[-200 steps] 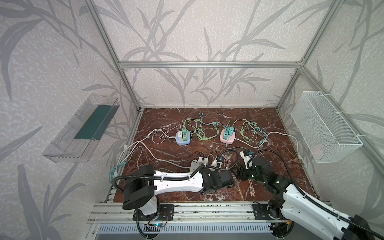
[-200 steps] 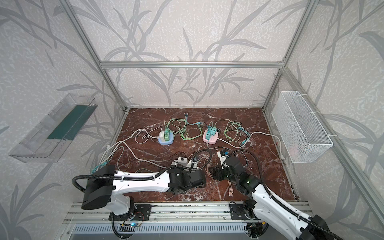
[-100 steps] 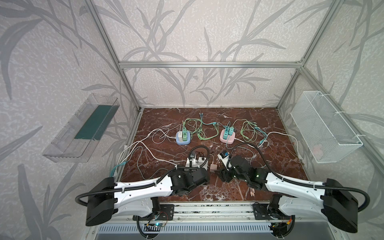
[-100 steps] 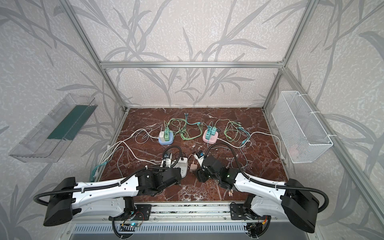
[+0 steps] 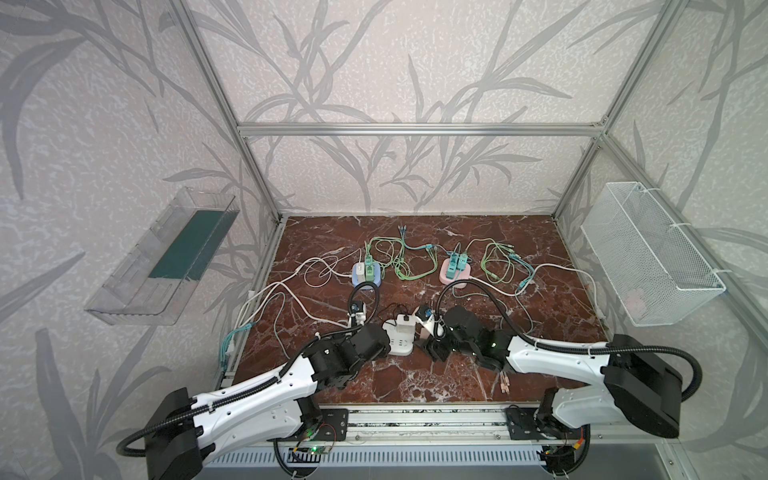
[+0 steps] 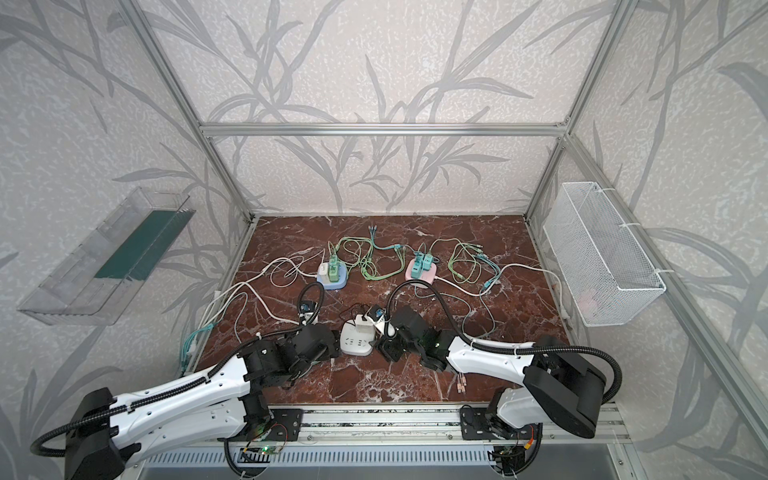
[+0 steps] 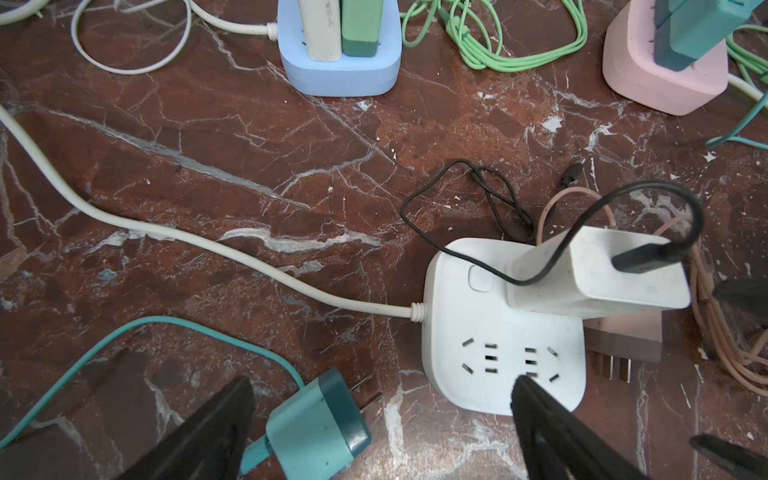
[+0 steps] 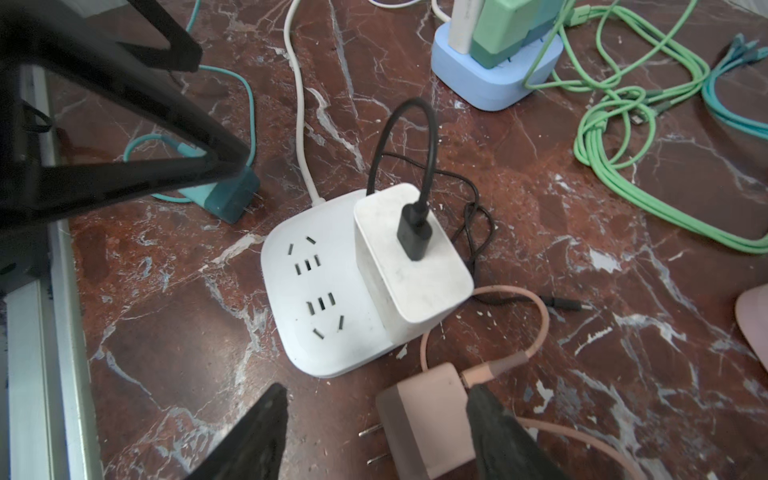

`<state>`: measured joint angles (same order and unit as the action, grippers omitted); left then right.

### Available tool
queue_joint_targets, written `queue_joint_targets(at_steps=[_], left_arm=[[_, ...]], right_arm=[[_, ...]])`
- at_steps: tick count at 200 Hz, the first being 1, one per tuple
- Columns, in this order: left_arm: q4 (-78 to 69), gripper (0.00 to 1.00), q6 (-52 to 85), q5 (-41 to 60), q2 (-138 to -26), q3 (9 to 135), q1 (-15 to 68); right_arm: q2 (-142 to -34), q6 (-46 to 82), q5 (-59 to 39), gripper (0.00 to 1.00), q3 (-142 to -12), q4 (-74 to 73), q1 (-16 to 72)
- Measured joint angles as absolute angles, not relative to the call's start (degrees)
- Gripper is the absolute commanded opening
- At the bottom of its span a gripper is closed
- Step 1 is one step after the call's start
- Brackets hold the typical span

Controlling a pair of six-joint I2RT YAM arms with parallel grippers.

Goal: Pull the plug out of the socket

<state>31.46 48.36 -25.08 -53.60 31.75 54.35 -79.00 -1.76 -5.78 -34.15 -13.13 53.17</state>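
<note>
In both top views the white socket (image 5: 401,340) (image 6: 356,340) lies between the two arms. The left gripper (image 5: 381,337) is just beside one edge and the right gripper (image 5: 430,347) just beside the opposite one. A white plug (image 5: 404,321) stands in the socket's far end. The fingers are too small here to judge.

In the left wrist view the left gripper (image 7: 380,386) has its fingers spread wide and holds nothing. A teal plug (image 7: 316,428) lies loose on the table between them. One fingertip overlaps the socket's (image 7: 498,340) near edge, perhaps touching it. The white plug (image 7: 594,274) sits seated beyond it.

In the right wrist view the right gripper (image 8: 376,392) has its jaws apart and clamps nothing. A pink plug (image 8: 428,419) lies flat against one finger, prongs bare. The socket (image 8: 328,291) lies just ahead, with the white plug (image 8: 411,266) upright in its far side.
</note>
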Motion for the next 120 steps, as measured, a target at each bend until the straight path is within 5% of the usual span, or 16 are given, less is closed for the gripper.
queue_joint_targets(at_steps=[120], left_arm=[[27.20,0.95,38.92,-12.62,-60.80,31.77,47.18]], right_arm=[[-93.08,-13.37,-23.51,0.62,-44.69,-14.13,47.35]])
